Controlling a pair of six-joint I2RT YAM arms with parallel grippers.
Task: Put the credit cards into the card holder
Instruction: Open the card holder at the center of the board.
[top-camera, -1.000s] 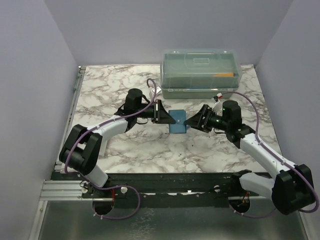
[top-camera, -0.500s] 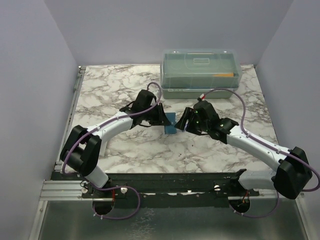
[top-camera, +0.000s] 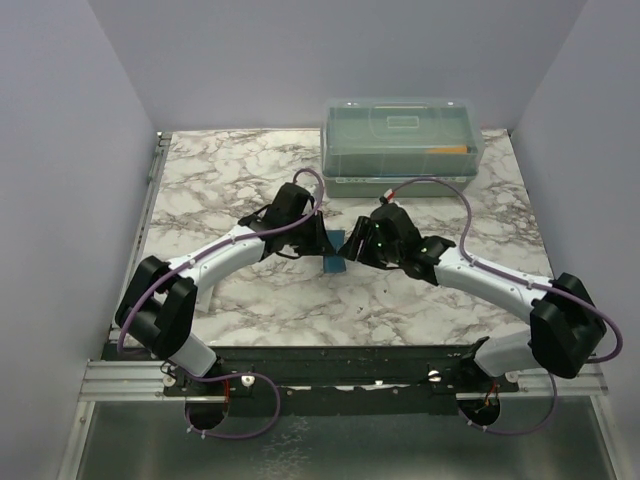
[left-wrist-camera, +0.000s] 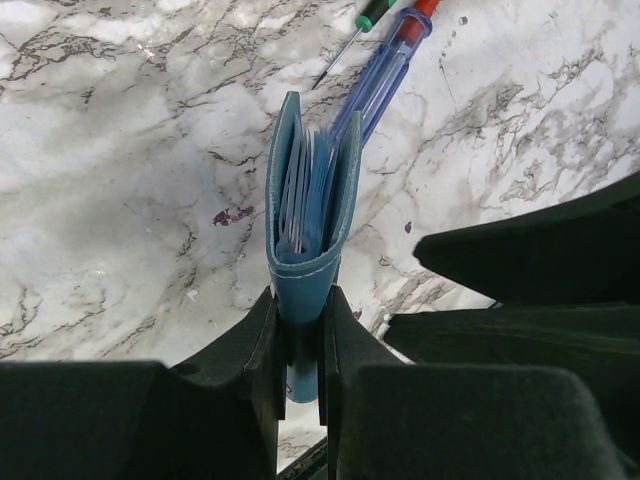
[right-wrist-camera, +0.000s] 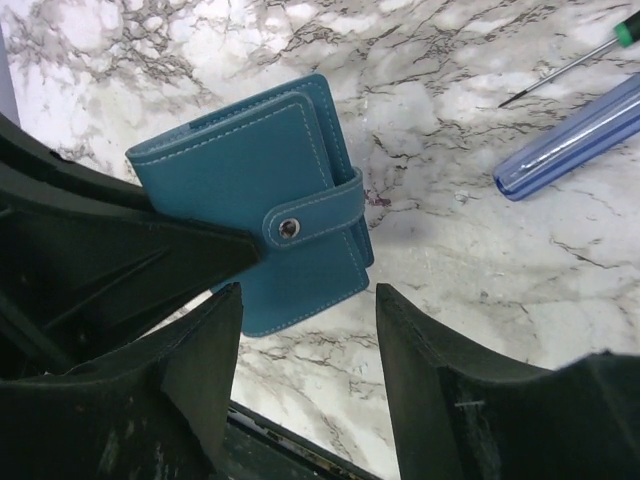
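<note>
Pincer work first: the left pincer (left-wrist-camera: 300, 322) is clamped on the fold of the teal card holder (right-wrist-camera: 245, 170), holding it on edge above the worktop (top-camera: 220, 170). Clear plastic sleeves (left-wrist-camera: 303, 185) sit edge-on between its covers, and its strap is snapped closed. The right pincer (right-wrist-camera: 308, 305) stands spread and grips nothing, just beside the holder. Beyond them a clear blue tool handle (right-wrist-camera: 570, 140) and a thin green-capped screwdriver (right-wrist-camera: 570, 62) lie on the white, grey-veined marble pattern. A translucent lidded box (top-camera: 400, 140) sits at the far edge. Plain lavender walls (top-camera: 100, 100) close in three sides.
</note>
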